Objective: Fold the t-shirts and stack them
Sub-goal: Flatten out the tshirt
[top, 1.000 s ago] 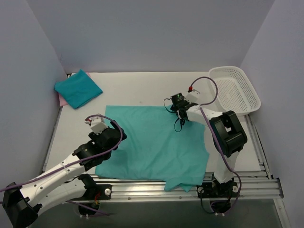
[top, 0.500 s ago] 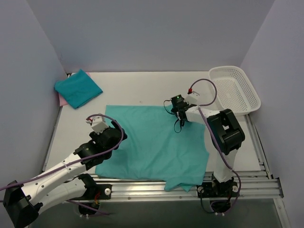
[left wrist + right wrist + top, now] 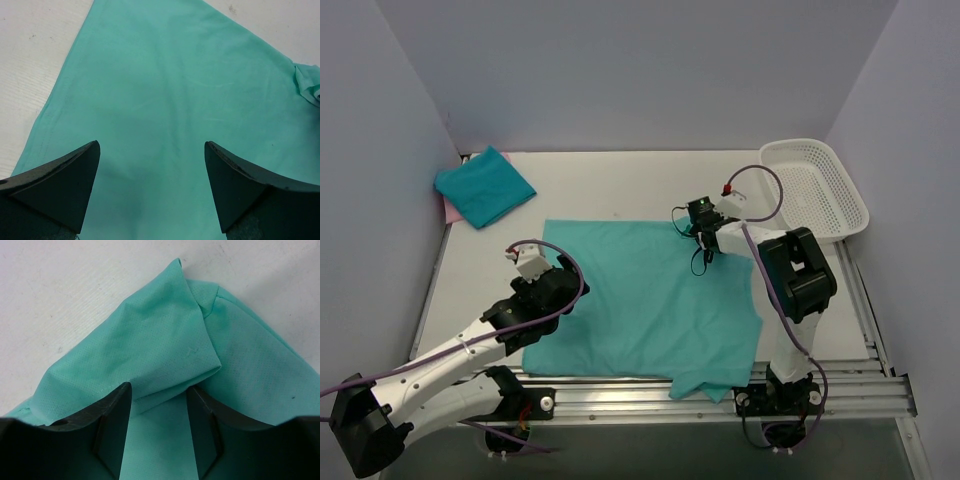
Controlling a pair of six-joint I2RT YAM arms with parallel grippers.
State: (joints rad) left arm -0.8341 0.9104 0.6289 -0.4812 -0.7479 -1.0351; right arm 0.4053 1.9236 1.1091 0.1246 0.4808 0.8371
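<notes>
A teal t-shirt (image 3: 640, 300) lies spread flat in the middle of the table. A second teal t-shirt (image 3: 485, 187), folded, rests at the back left on a pink t-shirt (image 3: 448, 210), of which only an edge shows. My right gripper (image 3: 701, 232) is down at the spread shirt's far right corner. Its jaws stand partly apart (image 3: 160, 390), with the folded-over sleeve (image 3: 170, 360) lying between the fingertips. My left gripper (image 3: 563, 287) hovers wide open (image 3: 152, 150) over the shirt's left part, with nothing between its fingers.
A white mesh basket (image 3: 817, 190) stands at the back right. The spread shirt's near corner (image 3: 705, 385) hangs over the metal rail (image 3: 620, 392) at the table's front edge. Grey walls close in the left, back and right sides.
The right gripper's jaws have narrowed around the sleeve fold and it has shifted slightly right. The left arm has crept a little forward over the shirt.
</notes>
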